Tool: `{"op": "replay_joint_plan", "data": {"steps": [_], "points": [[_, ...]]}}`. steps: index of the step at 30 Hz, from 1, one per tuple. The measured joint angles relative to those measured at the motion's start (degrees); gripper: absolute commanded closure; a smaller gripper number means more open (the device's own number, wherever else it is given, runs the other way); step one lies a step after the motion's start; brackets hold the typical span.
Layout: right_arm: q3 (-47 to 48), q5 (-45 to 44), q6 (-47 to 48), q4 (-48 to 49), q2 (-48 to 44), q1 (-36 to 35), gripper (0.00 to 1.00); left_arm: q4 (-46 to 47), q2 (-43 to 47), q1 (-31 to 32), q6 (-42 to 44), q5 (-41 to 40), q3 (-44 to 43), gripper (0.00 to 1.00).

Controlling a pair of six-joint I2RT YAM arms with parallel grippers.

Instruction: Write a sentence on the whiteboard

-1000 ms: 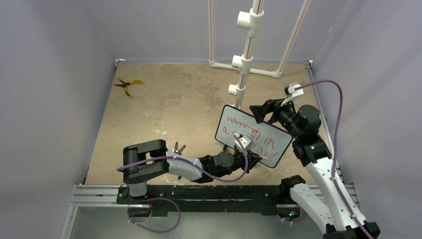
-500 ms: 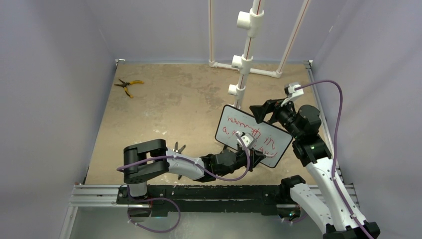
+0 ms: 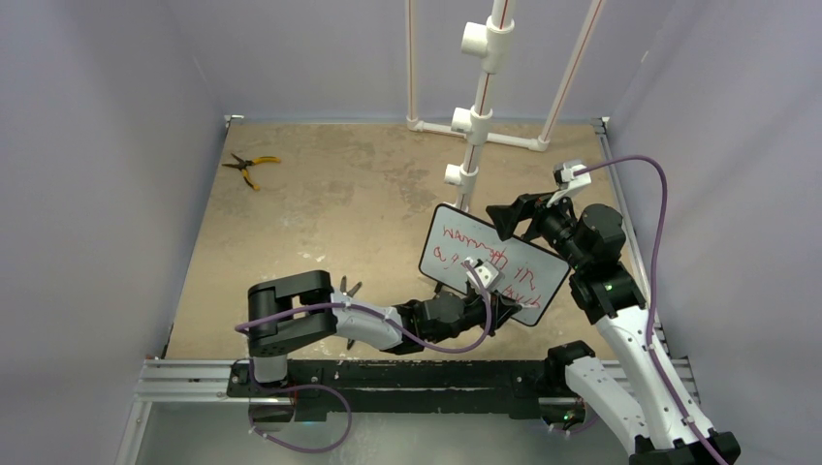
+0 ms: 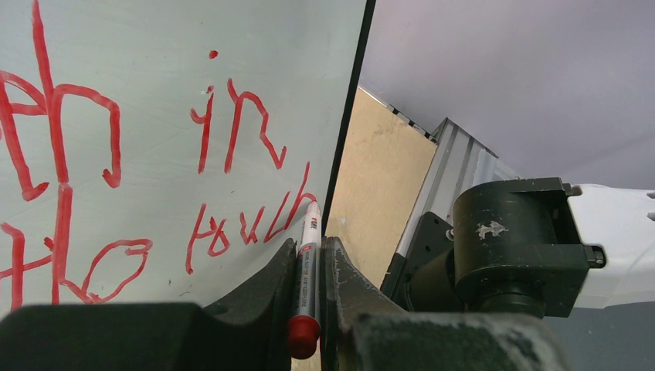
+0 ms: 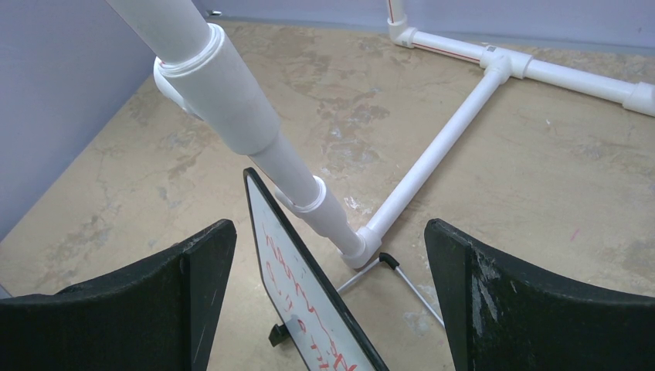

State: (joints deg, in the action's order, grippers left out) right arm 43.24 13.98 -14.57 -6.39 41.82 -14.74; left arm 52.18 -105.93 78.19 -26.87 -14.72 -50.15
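Red marker handwriting, the sentence (image 3: 465,235), runs in two slanted lines across the whiteboard (image 3: 553,269), a small glossy white board with a thin black frame. It stands tilted on the right half of the table, just in front of the base of a white PVC pipe frame (image 3: 475,126). The left wrist view is very close, and there the last words look like "in" and, below it, "touch" (the earlier words are cut off by the picture's edge).

A slim white marker (image 4: 311,220) with a red end cap is clamped between the closed fingers of the left gripper (image 4: 310,246). Its tip meets the board at the end of the lower line, just beside the frame's right edge. The left arm reaches low across the table from the near left to get there.

At the board's far right corner sits the right gripper (image 5: 326,228), spread wide and holding nothing. In its own camera the board's black edge runs between the two dark fingers (image 5: 193,263), apart from both. A thin wire leg shows on the table behind the board.

Beyond that, the tan, scuffed tabletop (image 3: 320,213) carries yellow-handled pliers (image 3: 247,167) near the far left corner. A small dark tool (image 3: 347,288) lies beside the left arm, too small to identify. Pale purple walls surround the table.
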Motion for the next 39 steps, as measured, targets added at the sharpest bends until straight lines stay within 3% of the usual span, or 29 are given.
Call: {"op": "replay_joint_plan", "data": {"steps": [39], "points": [[0.0, 0.0, 0.0, 0.0, 0.0, 0.0, 0.05, 0.07, -0.13, 2.14, 0.94, -1.38, 3.23, 1.0]]}}
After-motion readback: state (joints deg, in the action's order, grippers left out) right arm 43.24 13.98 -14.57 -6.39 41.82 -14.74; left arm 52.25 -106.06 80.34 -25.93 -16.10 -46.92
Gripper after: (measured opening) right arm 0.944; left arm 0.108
